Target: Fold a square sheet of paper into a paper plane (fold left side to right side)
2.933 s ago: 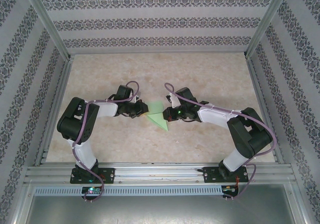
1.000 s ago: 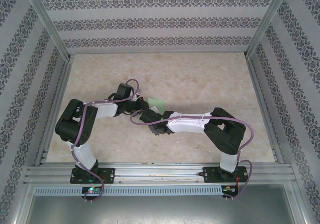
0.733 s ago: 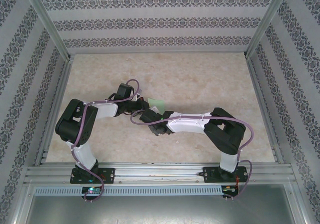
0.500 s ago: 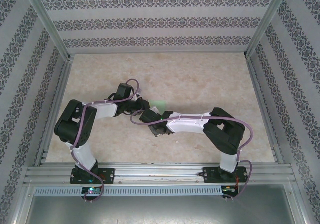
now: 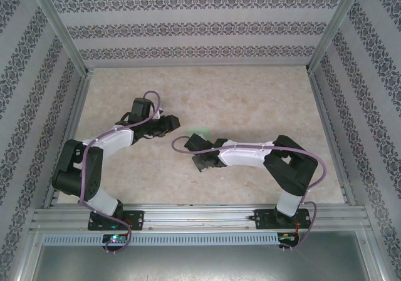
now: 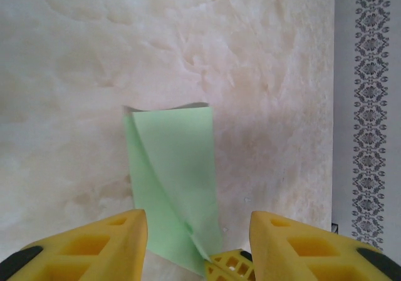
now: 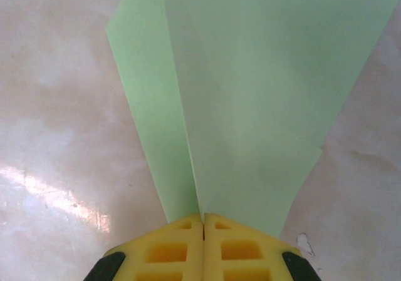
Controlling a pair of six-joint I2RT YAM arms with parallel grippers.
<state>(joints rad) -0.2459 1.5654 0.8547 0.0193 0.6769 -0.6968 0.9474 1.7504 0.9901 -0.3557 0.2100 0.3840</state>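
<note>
The beige marbled worktop [image 5: 250,99] carries both arms. The left arm [image 5: 113,137] bends at its elbow near the left edge, with its forearm angled up and inward. The right arm [image 5: 250,153] folds at the elbow and reaches leftward, low across the middle. The left tool [image 6: 197,231] is released, its yellow fingers [image 6: 81,246] spread wide on either side of the sheet's near end. The right tool [image 7: 202,250] is clenched on the narrow tip of the light-green creased sheet of paper [image 6: 178,168], which lies flat near the worktop's centre between the two tools.
</note>
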